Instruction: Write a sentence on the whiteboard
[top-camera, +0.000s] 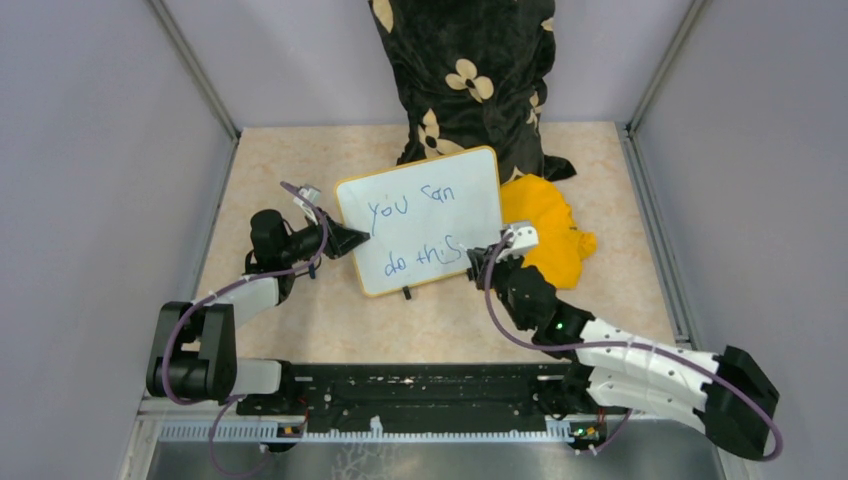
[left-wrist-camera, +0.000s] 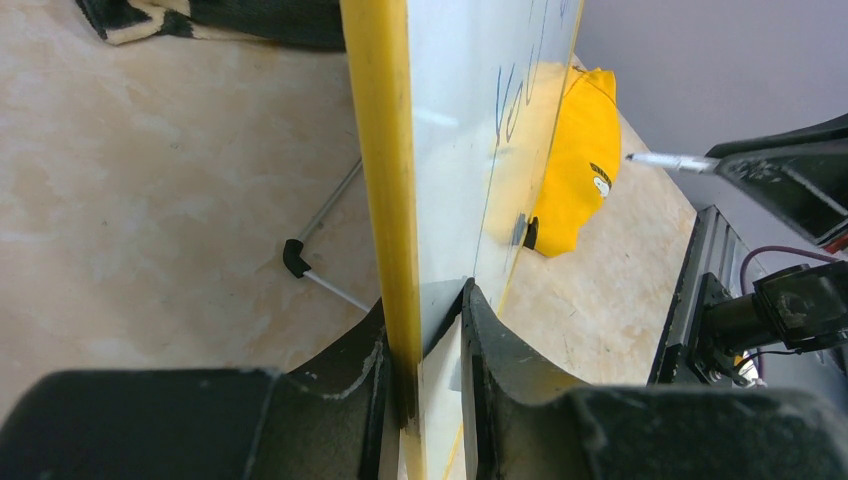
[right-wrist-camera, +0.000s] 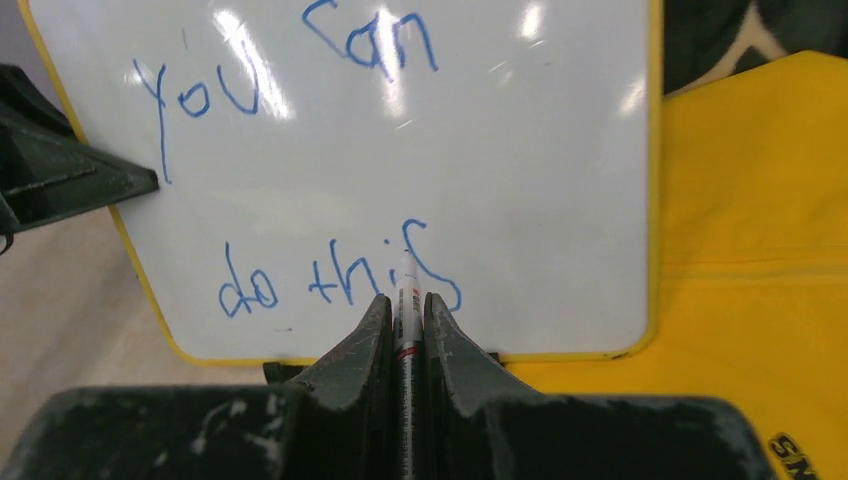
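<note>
The whiteboard (top-camera: 425, 215) stands tilted up on the table, white with a yellow frame (left-wrist-camera: 385, 150). Blue marker words on the whiteboard (right-wrist-camera: 420, 180) read "you can" over "do this". My left gripper (top-camera: 352, 240) is shut on the board's left edge, one finger on each face (left-wrist-camera: 430, 330). My right gripper (top-camera: 478, 256) is shut on a thin white marker (right-wrist-camera: 406, 300). The marker's tip is off the board, in front of the "s" of the lower line. In the left wrist view the marker (left-wrist-camera: 665, 160) points at the board from the right.
A yellow cloth (top-camera: 548, 228) lies right of the board, partly behind it. A black flowered fabric (top-camera: 470, 75) hangs at the back. A thin metal stand leg with a black foot (left-wrist-camera: 296, 256) props the board from behind. Grey walls close in both sides.
</note>
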